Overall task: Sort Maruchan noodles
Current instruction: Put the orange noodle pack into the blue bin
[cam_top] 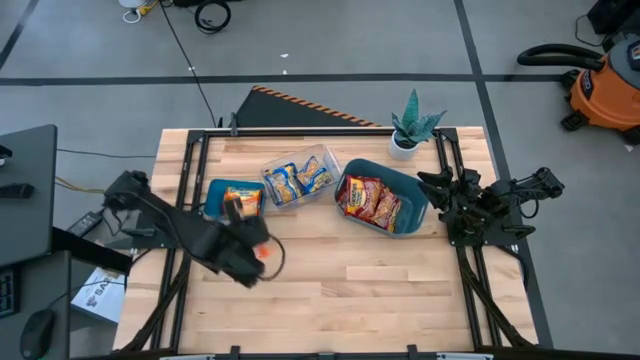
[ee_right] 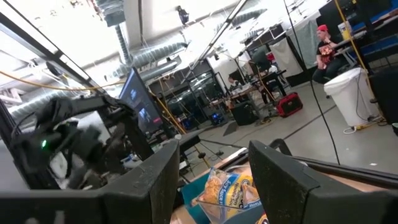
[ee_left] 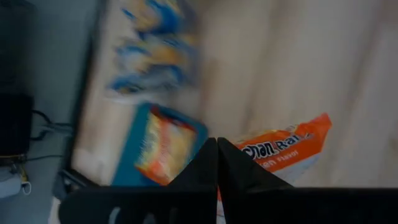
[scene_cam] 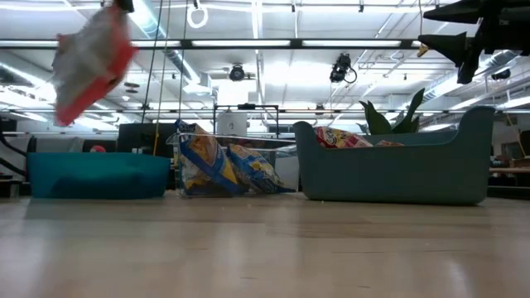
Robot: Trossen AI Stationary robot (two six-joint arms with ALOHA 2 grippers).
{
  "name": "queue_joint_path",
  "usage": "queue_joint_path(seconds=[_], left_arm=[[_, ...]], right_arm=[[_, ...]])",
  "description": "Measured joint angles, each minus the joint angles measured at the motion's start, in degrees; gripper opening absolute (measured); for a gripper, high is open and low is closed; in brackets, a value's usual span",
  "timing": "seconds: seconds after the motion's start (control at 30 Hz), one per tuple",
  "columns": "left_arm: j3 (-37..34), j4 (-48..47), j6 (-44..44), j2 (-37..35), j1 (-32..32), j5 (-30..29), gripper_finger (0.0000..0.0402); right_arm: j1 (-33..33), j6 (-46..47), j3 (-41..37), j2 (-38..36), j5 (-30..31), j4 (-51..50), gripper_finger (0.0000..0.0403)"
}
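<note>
Overhead, table-level, two wrist cams; all share bins (cam_top: 382, 205).

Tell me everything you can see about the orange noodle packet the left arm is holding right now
The orange packet is a small, flat, crinkly plastic ramen pack, orange and white with partial dark lettering. It hangs pinched in the shut left gripper, lifted clear of the wooden table. In the low view it hangs tilted in the air, high above the small teal bin, touching nothing but the fingers. From above it sits near the table's left side, just in front of that bin, which already holds one orange-and-yellow packet.
</note>
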Motion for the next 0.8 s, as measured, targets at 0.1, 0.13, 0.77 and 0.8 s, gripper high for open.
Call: queue_joint_path(seconds=[0.1, 0.13, 0.77, 0.8], left_arm=[[-0.02, 0.29, -0.69, -3.17, 1.44, -6.68, 0.0001], [-0.02, 0.31, -1.09, -4.13, 2.20, -9.24, 0.0001], [-26.74, 0.48, -8.97, -26.08, 17.97, -20.04, 0.0001], [-28.77, 0.89, -10.17, -27.34, 18.36, -20.12, 0.0001]], right_arm=[[-0.01, 0.00, 0.00, 0.00, -0.01, -0.03, 0.0199], [-0.02, 0.00, 0.00, 0.00, 0.01, -0.09, 0.0199], [-0.01, 0.00, 0.00, 0.00, -0.01, 0.02, 0.0199], [0.01, 0.00, 0.00, 0.00, -0.01, 0.02, 0.0199]])
